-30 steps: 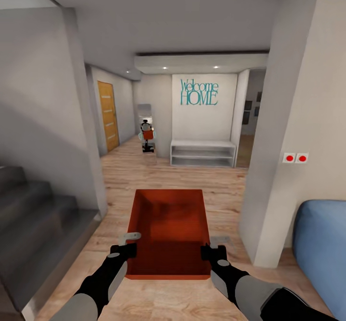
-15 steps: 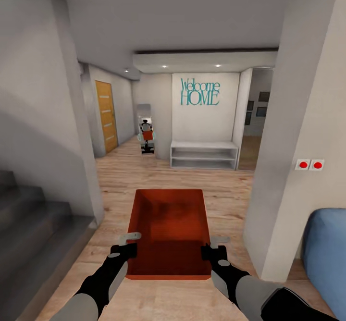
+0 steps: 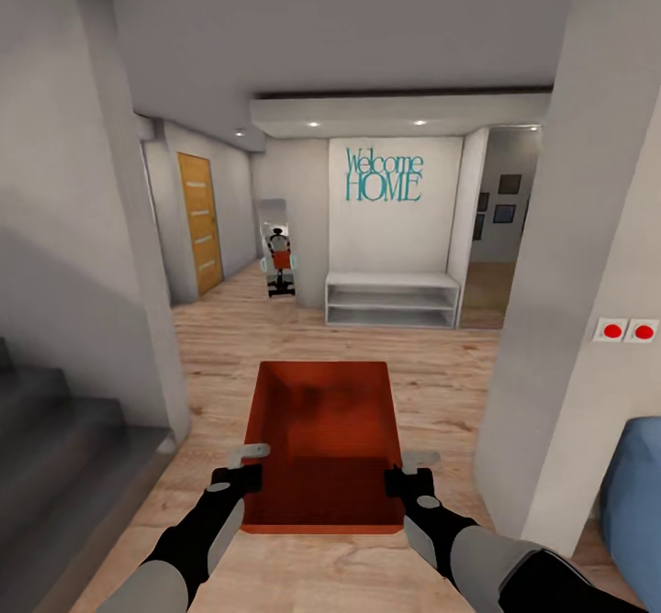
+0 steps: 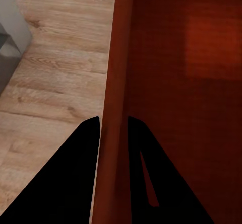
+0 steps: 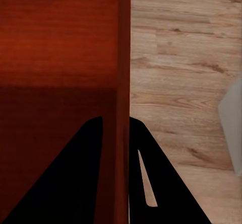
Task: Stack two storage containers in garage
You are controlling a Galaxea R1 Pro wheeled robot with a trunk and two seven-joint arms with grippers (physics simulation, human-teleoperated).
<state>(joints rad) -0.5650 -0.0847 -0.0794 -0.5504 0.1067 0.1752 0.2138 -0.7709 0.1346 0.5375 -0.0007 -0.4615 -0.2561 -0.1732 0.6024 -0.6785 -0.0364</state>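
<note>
One orange-red storage container [image 3: 321, 434], an open-topped tray with low walls, hangs level over the wood-plank floor in front of me. My left gripper [image 3: 244, 477] is shut on its left wall and my right gripper [image 3: 404, 479] is shut on its right wall, both near the near end. In the left wrist view the thin wall [image 4: 115, 73] runs between the two dark fingers of the left gripper [image 4: 113, 121]. The right wrist view has the right wall [image 5: 124, 53] pinched the same way by the right gripper [image 5: 117, 119]. The garage is out of view.
Grey stairs [image 3: 64, 439] and a wall corner [image 3: 151, 319] stand on the left. A wall with two red switches [image 3: 628, 329] and a blue sofa [image 3: 638, 494] are on the right. Ahead lie a hallway, a white low shelf [image 3: 393, 299], an orange door [image 3: 200, 223] and a mirror [image 3: 279, 255].
The whole view has moved forward into the hallway: the walls, stairs and sofa slide outward. The container and both grippers keep their place in the view.
</note>
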